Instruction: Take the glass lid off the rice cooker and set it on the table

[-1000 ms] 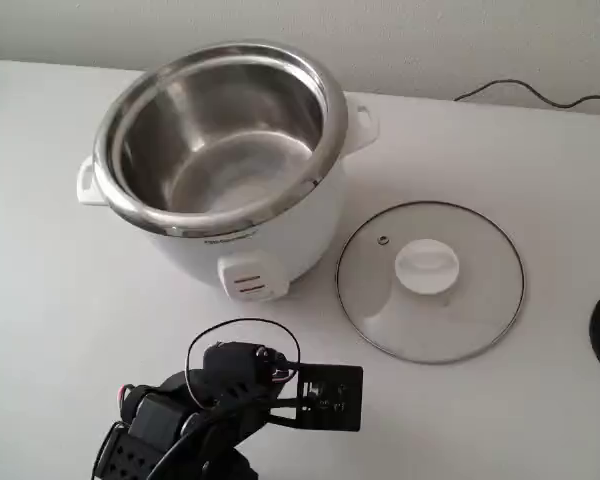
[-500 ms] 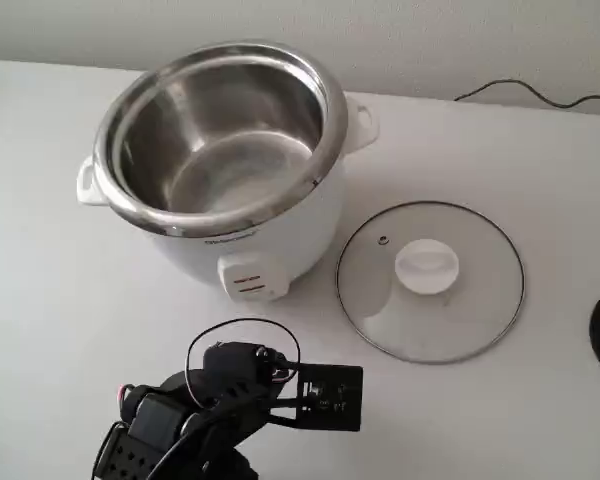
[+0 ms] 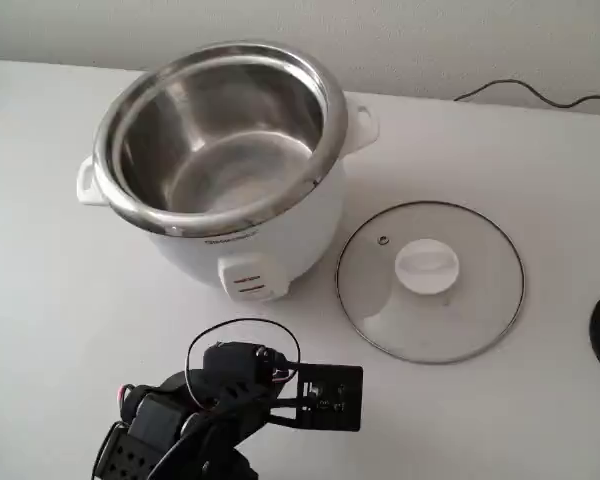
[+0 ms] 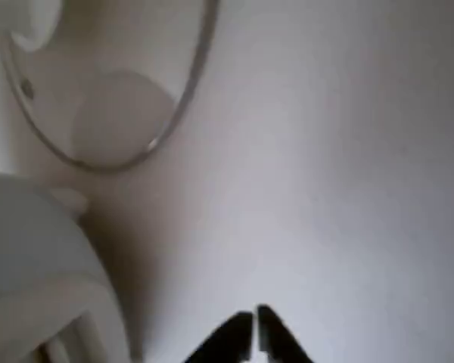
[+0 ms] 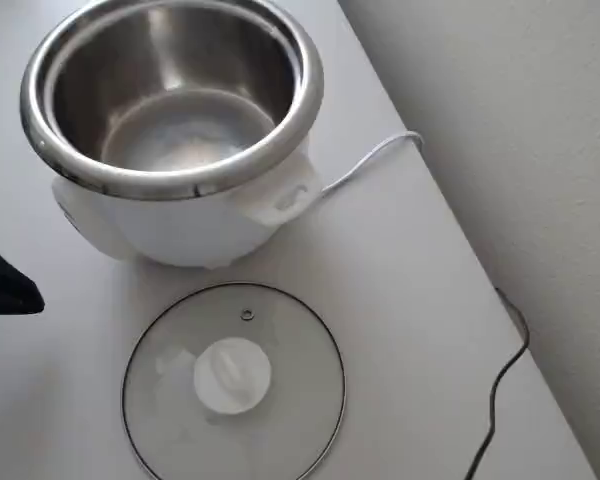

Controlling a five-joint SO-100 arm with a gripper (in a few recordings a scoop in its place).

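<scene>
Glass lid (image 3: 430, 282) lies flat on table (image 3: 60, 300) beside rice cooker (image 3: 220, 160); gripper (image 4: 254, 321) closed, empty; cooker's label unreadable.

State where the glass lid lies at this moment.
In the fixed view the lid lies flat on the table, knob up, just below the cooker and apart from it.

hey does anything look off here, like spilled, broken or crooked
Nothing stands out. The glass lid lies flat on the table beside the open rice cooker, knob up and unbroken. The gripper is shut, holding nothing.
</scene>
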